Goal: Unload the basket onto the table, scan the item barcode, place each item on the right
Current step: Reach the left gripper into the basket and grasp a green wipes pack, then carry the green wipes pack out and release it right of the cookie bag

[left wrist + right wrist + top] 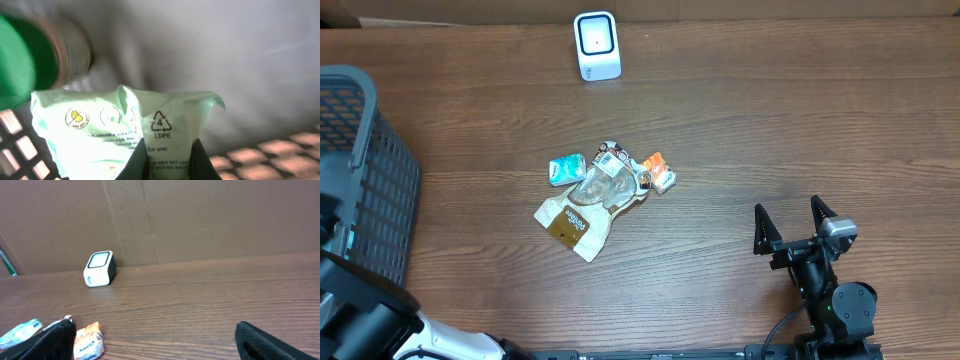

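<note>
Left claw (167,152) is clamped on a pale green packet (125,130), pinching it near the lower edge. Only the two dark finger stubs make it into the wrist shot. Some of the print is readable: "flushable" and a recycling triangle with LDPE. The rest runs off the bottom. Up in the corner behind it there's a blurry green round thing (20,60), no idea what it is, plus a bit of basket (15,145) mesh low in the frame.

From overhead that claw and the packet are both hidden. Only arm housing shows, down by the basket and well left of the scanner (597,45).

Right claw (798,228) has its fingers wide apart and holds nothing. It's off to the right of the scanner and much nearer the robot.

In front of the scanner on the table (770,120) sits a pile: a pouch (578,212), a teal pack (566,168) and an orange pack (658,172). Labels are too small to read.
</note>
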Controlling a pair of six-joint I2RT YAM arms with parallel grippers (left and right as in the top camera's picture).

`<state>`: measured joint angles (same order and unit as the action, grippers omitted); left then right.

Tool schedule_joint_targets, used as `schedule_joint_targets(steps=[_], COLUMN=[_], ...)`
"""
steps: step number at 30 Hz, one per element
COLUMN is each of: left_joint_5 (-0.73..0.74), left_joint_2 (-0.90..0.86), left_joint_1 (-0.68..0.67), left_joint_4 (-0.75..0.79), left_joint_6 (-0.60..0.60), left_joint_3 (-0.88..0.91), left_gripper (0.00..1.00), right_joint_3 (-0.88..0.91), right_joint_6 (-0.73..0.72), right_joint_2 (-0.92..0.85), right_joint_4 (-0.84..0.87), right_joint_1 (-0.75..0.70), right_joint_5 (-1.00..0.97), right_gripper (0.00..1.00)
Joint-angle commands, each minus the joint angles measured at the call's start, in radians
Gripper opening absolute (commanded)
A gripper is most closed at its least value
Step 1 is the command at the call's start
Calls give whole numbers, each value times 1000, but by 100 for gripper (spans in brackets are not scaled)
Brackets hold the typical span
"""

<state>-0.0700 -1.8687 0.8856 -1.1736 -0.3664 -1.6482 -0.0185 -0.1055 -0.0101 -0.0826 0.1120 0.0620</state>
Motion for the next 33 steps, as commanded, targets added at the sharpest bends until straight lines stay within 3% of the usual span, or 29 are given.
schedule_joint_targets(steps=[1,5,10,15,16,21,28,33], left_joint_5=[46,64,97,81,65,52,56,83], left_joint_2=[16,54,135,213,206,182,137,74], left_joint_1=[-66,-158,-302,-621,-733,-974,-1243,-1384], left_joint_4=[-80,-172,-231,-298,-335,-336,-133,-8], left_joint_6=[-4,-4,0,82,87,84,55,33], left_joint_3=[-254,-488,-631,-632,-608,-442,-122,7], left_gripper=[4,4,4,4,4,4,4,5], right_joint_3=[11,11,11,11,11,11,11,11], right_joint_6=[-7,-7,-7,-7,-7,-7,-7,-7], right_joint_2=[7,7,7,7,7,7,7,7], right_joint_4=[3,3,3,3,3,3,3,3], right_joint_1=[-3,-3,-3,-3,-3,-3,-3,-3], right_joint_5=[-9,-9,-9,-9,-9,-9,-9,-9], right_gripper=[100,100,100,100,100,100,100,100])
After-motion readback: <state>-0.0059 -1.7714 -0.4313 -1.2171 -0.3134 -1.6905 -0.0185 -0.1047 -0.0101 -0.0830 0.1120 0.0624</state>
